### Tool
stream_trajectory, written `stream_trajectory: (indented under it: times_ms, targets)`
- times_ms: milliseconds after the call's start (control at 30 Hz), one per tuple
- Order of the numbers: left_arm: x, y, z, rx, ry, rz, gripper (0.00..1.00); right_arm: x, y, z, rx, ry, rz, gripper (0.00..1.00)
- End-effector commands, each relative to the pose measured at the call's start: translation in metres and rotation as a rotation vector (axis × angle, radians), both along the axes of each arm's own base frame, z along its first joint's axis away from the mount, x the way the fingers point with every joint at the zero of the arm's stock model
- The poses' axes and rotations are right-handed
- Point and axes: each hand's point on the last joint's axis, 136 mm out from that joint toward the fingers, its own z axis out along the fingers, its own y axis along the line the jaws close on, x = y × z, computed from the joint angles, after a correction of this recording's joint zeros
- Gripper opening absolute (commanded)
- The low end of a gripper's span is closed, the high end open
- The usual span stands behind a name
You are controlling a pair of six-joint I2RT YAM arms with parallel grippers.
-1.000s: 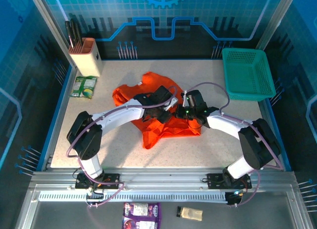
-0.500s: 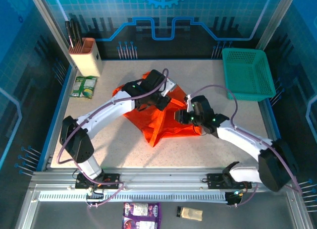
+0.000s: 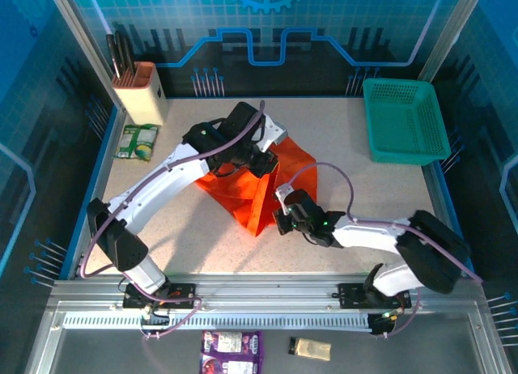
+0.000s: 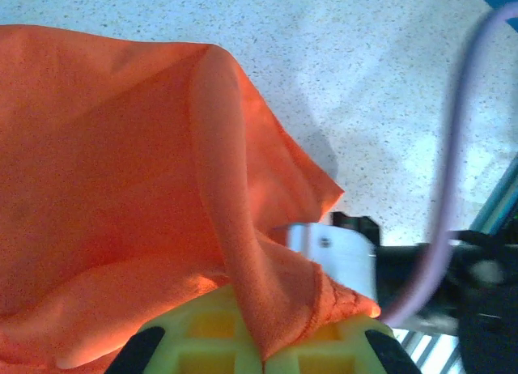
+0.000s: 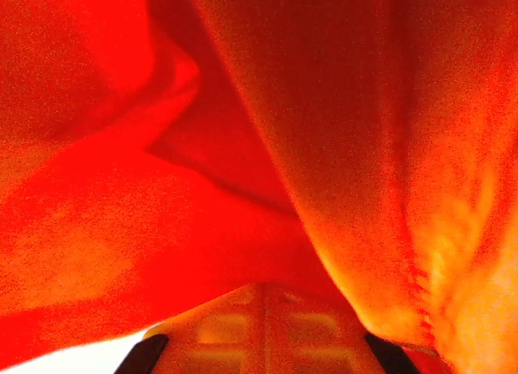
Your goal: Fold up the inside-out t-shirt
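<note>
1. Plain bright orange cloth t-shirt [image 3: 243, 194] lies bunched mid-desk [image 3: 194, 248], its far part pulled up.
2. Left end effector [image 4: 263, 351] is clamped on a fold.
3. Right end effector [image 5: 265, 309] is closed on the near edge.

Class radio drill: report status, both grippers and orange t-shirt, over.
Left gripper shut on t-shirt. Right gripper shut on t-shirt. Basket apart, far right.

Even light is brightening the table [image 3: 380, 188]; the t-shirt [image 4: 121, 147] is casting a soft shadow, glowing oversaturated and blurring close to the right wrist; the cable [image 4: 455, 147] is smearing.
</note>
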Motion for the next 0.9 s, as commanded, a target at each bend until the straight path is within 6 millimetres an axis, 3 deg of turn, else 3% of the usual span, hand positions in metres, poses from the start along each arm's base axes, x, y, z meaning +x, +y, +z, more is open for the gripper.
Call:
stream_trajectory:
  times_ms: [0,100,167,267,400,633,733,867]
  targets:
    - [-0.022,0.004,0.030,-0.069,0.017,-0.039,0.00,0.041,0.019,0.028,0.067,-0.165,-0.018,0.07]
    - [-0.030,0.001,0.040,-0.110,0.033,-0.052,0.00,0.058,0.034,0.033,0.077,-0.232,-0.011,0.08]
    - [-0.031,-0.001,0.048,-0.138,0.032,-0.052,0.00,0.060,0.049,0.044,0.124,-0.318,0.021,0.10]
    - [-0.027,-0.003,0.055,-0.152,0.016,-0.040,0.00,0.059,0.056,0.051,0.192,-0.345,0.014,0.12]
    - [-0.015,0.000,0.054,-0.115,-0.008,0.001,0.00,0.036,0.069,0.059,0.229,-0.388,0.053,0.13]
    - [-0.004,-0.004,0.044,-0.061,0.010,0.005,0.00,0.003,0.078,0.053,0.259,-0.316,0.057,0.13]
    - [-0.012,-0.011,0.046,-0.089,0.039,-0.034,0.00,0.011,0.080,0.050,0.270,-0.292,0.046,0.13]
    - [-0.032,-0.014,0.053,-0.128,0.065,-0.087,0.00,0.041,0.075,0.050,0.303,-0.270,-0.014,0.10]
